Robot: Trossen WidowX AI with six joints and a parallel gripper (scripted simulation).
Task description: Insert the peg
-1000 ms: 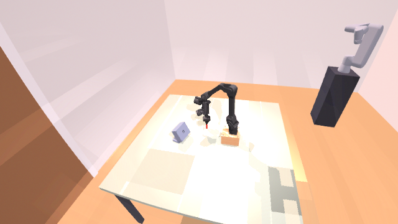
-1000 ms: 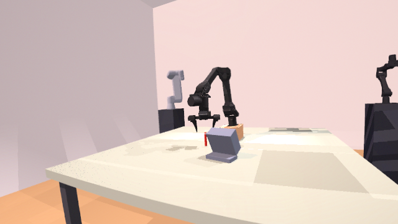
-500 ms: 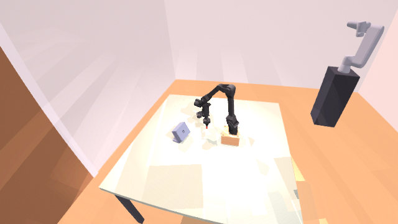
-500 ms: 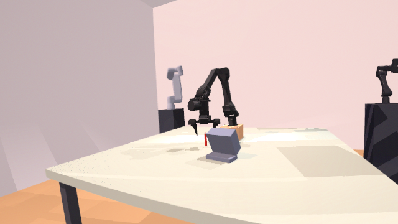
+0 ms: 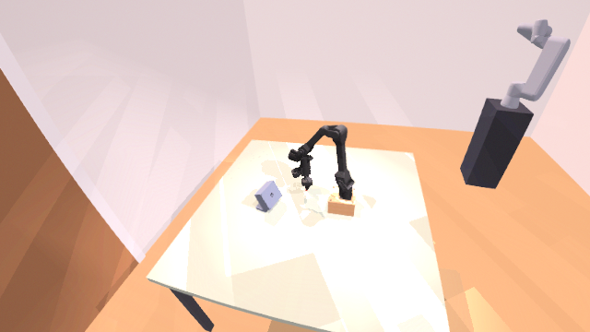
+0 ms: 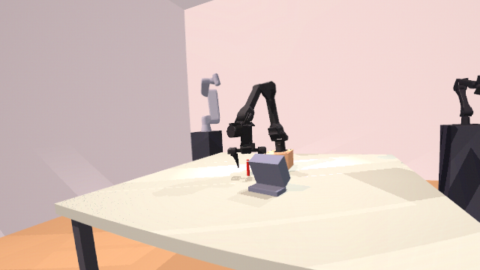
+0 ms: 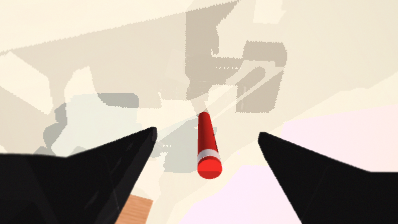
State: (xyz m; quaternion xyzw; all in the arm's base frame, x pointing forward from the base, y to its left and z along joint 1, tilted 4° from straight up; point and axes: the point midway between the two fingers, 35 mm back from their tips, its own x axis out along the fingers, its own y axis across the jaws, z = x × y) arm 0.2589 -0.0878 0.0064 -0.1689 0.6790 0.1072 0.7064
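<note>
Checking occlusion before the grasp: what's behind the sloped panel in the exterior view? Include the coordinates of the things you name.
Part of the wooden base block point(image 6: 289, 159) point(image 5: 341, 207) shows past the sloped panel point(image 6: 271, 173) point(image 5: 266, 197); the rest there is covered.

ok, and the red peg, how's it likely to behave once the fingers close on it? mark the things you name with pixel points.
The red peg point(image 6: 247, 168) point(image 7: 207, 137) looks slim and straight, so probably stiff. Standing upright on a narrow end, it could tip if one finger of the gripper point(image 5: 301, 181) point(image 7: 207, 134) touches first. Its side looks round and smooth, so it may slip or twist in a loose grip.
</note>
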